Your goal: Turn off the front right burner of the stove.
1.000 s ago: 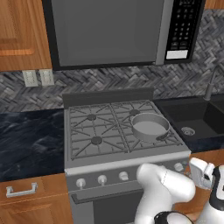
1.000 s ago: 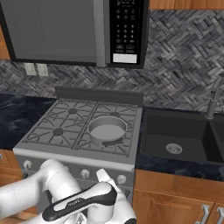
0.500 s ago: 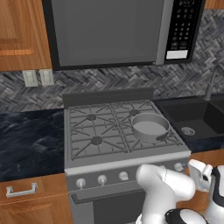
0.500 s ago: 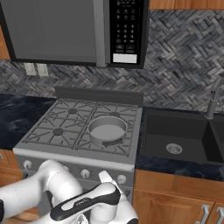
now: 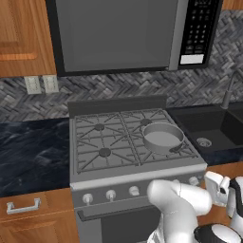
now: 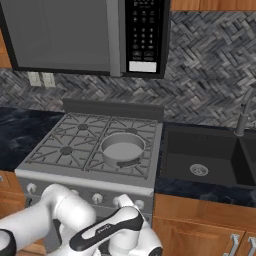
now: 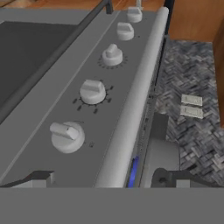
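The stove (image 5: 137, 174) (image 6: 85, 182) is a grey steel gas range with grid grates. A shallow metal pan (image 5: 163, 137) (image 6: 122, 148) sits on its right side and hides the front right burner. Silver knobs line the front panel; in the hand view the nearest knob (image 7: 66, 136) lies just ahead of the gripper (image 7: 105, 179), with the second knob (image 7: 92, 91) beyond it. The gripper is open, its dark fingertips (image 7: 41, 177) wide apart, touching no knob. From the base, the hand (image 5: 222, 188) hangs low in front of the panel's right end, near the rightmost knob (image 5: 193, 181).
A black sink (image 5: 211, 127) (image 6: 202, 157) with a faucet lies right of the stove, in a dark counter (image 5: 33, 154). Above hang a microwave (image 5: 128, 33) and wooden cabinets (image 5: 21, 38). A drawer handle (image 5: 21, 206) sits lower left. The oven door handle (image 7: 83, 30) runs beside the knobs.
The arm has edged very slightly rightward in front of the stove. The knobs, the pan and the rest of the scene stand as before.
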Tool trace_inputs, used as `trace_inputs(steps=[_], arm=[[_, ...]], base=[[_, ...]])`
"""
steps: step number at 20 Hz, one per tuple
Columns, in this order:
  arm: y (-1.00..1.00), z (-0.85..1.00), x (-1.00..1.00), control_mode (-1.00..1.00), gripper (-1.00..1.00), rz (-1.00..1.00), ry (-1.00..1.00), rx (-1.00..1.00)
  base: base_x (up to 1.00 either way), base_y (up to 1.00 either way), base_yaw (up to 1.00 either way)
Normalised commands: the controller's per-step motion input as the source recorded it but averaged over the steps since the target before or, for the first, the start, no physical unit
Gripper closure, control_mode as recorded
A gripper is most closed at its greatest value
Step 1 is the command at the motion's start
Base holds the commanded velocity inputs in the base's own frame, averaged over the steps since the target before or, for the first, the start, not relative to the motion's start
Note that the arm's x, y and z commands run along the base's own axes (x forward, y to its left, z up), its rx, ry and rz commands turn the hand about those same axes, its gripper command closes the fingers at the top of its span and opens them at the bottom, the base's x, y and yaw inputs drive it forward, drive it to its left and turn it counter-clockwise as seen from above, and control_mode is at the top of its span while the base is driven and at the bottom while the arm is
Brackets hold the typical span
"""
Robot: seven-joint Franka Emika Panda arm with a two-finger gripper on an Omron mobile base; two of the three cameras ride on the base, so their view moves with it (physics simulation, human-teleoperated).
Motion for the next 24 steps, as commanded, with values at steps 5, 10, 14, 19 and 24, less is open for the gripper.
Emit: trace_inputs(steps=[5, 10, 14, 19, 24], arm=[[-0.26, -0.1, 0.1, -1.0, -1.0, 0.0, -0.01, 0.0], [-0.05, -0.18, 0.05, -1.0, -1.0, 0.0, -0.04, -0.01], [0.0, -0.2, 0.12, -1.0, -1.0, 0.0, -0.03, -0.01], [0.0, -0.22, 0.22, -1.0, -1.0, 0.0, -0.03, -0.02], [0.0, -0.2, 0.2, -1.0, -1.0, 0.0, -0.04, -0.03]], base=[[0.0, 0.0, 0.0], [0.0, 0.0, 0.0], [0.0, 0.0, 0.0], [0.0, 0.0, 0.0], [0.0, 0.0, 0.0]])
